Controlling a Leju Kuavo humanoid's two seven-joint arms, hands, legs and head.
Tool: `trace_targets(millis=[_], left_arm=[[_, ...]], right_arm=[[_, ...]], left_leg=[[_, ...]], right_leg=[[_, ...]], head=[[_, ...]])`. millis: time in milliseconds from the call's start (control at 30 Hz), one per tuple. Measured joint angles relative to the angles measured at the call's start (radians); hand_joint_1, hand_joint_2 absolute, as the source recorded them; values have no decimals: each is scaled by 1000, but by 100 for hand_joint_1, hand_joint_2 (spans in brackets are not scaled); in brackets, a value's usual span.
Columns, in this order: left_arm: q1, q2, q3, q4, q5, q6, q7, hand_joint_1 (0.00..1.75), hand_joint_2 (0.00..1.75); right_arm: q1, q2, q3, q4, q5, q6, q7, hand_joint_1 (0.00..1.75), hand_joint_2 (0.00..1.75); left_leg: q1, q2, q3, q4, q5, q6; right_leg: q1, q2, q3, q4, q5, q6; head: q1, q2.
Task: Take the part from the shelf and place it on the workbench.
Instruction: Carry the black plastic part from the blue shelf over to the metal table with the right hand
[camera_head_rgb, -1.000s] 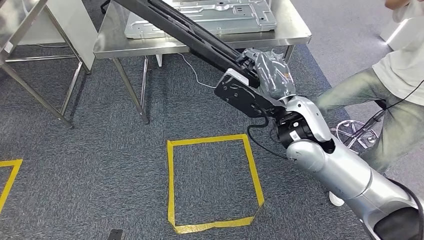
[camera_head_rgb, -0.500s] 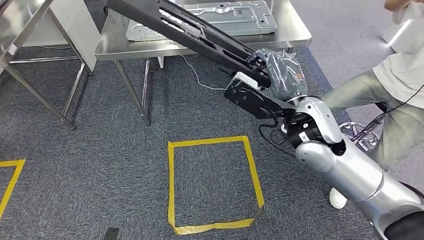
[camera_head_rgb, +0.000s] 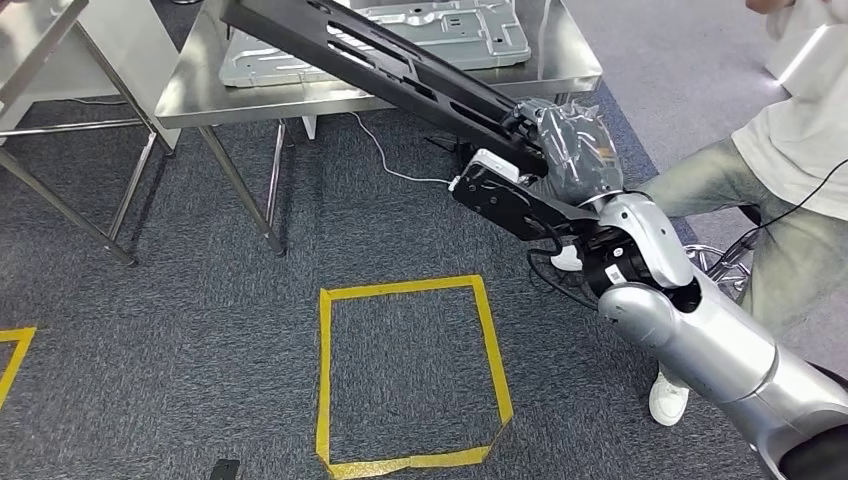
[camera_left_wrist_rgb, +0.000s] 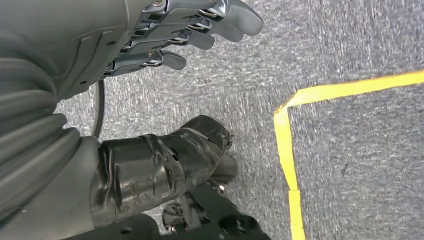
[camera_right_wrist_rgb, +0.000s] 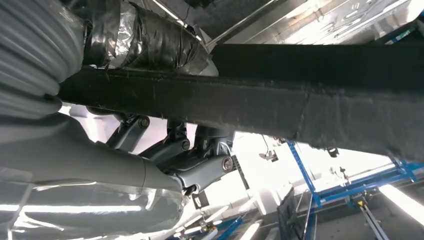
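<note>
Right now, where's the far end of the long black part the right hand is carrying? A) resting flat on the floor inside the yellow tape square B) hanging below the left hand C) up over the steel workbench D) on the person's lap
C: the right hand grips the long black part near one end, and its far end reaches up over the steel workbench, above the grey metal panel lying there.
</note>
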Motion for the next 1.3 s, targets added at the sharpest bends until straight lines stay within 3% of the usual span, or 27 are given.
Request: trace_targets(millis=[67,133,200,300,367,433,500,533,600,633,667,700,800,867,933,1000,1033,1100,1167,1300], left_arm=[[1,0,0,0,0,1,1,0,175],[0,2,0,1,0,2,1,0,175],[-3,5,0,1,0,2,2,0,175],[-2,4,0,1,0,2,2,0,175],[0,4,0,1,0,2,1,0,175],[-2,3,0,1,0,2,2,0,175],[0,2,0,1,0,2,2,0,175],[1,1,0,1,0,2,3,0,175],[1,0,0,1,-1,2,6,0,175],[0,-1,0,1,-2,2,9,0,175],[-1,-1,0,1,-3,3,11,0,175],[-2,-1,0,2,-5,4,13,0,175],[-2,-3,0,2,-7,8,13,0,175],[-4,-4,0,2,-8,12,8,0,175],[-5,-4,0,2,-9,15,6,0,175],[-1,-5,0,2,-9,17,5,0,175],[1,-5,0,2,-9,18,5,0,175],[3,-5,0,2,-9,19,1,0,175],[3,-5,0,2,-9,21,-2,0,175],[4,-4,0,2,-8,23,-6,0,175]], right_arm=[[2,0,0,-1,1,2,0,175,175],[2,-2,0,-3,1,3,0,175,175],[5,-4,-1,-5,1,5,1,175,175],[8,-10,-3,-7,1,5,1,175,175],[8,-15,-7,-9,2,5,1,175,175],[10,-17,-9,-10,3,5,1,175,175],[16,-20,-10,-11,3,5,1,175,175],[18,-22,-10,-11,4,5,1,175,175],[20,-25,-11,-11,6,3,0,175,175],[23,-26,-12,-11,8,0,-2,175,175],[26,-27,-14,-12,10,-2,-4,175,175],[29,-29,-15,-13,13,-5,-6,175,175],[35,-36,-20,-18,19,-9,-11,175,175],[36,-41,-28,-21,21,-8,-14,175,175],[38,-45,-34,-24,21,-8,-15,175,175],[44,-49,-38,-25,21,-8,-15,175,175],[47,-51,-39,-25,21,-7,-16,175,175],[50,-54,-43,-26,21,-6,-16,175,175],[50,-56,-46,-27,21,-4,-17,175,175],[57,-63,-50,-28,23,-1,-18,175,175]], left_leg=[[-25,0,34,-109,86,26],[-45,1,85,-215,129,47],[-55,2,119,-268,117,60],[-49,-1,171,-326,106,65],[-44,-2,203,-343,96,68],[-42,-4,222,-344,79,69],[-38,-8,247,-341,57,64],[-36,-9,262,-337,43,60],[-31,-11,287,-324,12,49],[-30,-13,293,-317,-2,42],[-29,-14,295,-314,-13,35],[-29,-15,297,-308,-19,28],[-27,-12,286,-272,-17,15],[-21,-8,233,-181,-30,5],[-14,-6,149,-66,-73,-7],[-9,-5,93,-26,-96,-13],[-7,-4,87,-53,-77,-13],[-6,-2,107,-174,23,-9],[-12,0,129,-265,83,0],[-20,-2,163,-302,98,28]], right_leg=[[6,0,27,-4,-18,-3],[7,0,48,-18,-30,-1],[6,-1,65,-38,-25,8],[6,-6,72,-24,-13,19],[5,-7,22,62,-34,24],[3,-7,-61,167,-77,34],[-2,-8,-116,192,-87,44],[-5,-8,-121,160,-60,49],[-10,-8,-109,47,45,54],[-10,-9,-102,3,83,50],[-7,-10,-98,-22,111,43],[-4,-10,-97,-30,116,33],[-4,-10,-75,-41,108,10],[-5,-10,-53,-50,97,0],[-4,-10,-33,-53,82,-4],[-3,-8,-10,-53,64,-3],[-3,-8,4,-54,54,-1],[-3,-7,33,-55,32,5],[-3,-5,54,-56,13,16],[-6,-3,69,-38,5,42]], head=[[0,0],[2,0],[2,0],[2,0],[3,0],[4,0],[4,0],[4,0],[5,0],[6,0],[7,0],[7,0],[8,0],[5,0],[3,0],[3,0],[3,0],[3,0],[4,0],[5,0]])
